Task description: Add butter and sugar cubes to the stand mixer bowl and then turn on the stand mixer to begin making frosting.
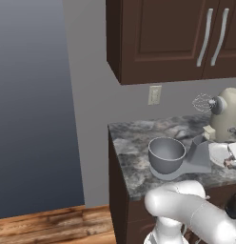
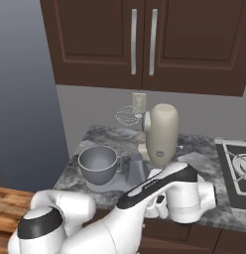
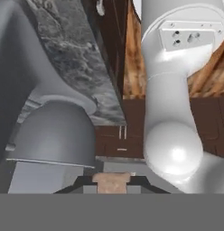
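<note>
Hand view: hand (image 3: 112, 186) nearly closed on tan cube (image 3: 112, 179), bowl (image 3: 53, 135) just beside

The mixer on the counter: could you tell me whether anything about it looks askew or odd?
Its cream head is tilted up, so the whisk points sideways in the air, not down into the bowl on the grey base. Nothing looks spilled or damaged.

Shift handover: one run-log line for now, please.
gripper: shut on tan block | stand mixer bowl: empty, on mixer base | whisk: raised
</note>
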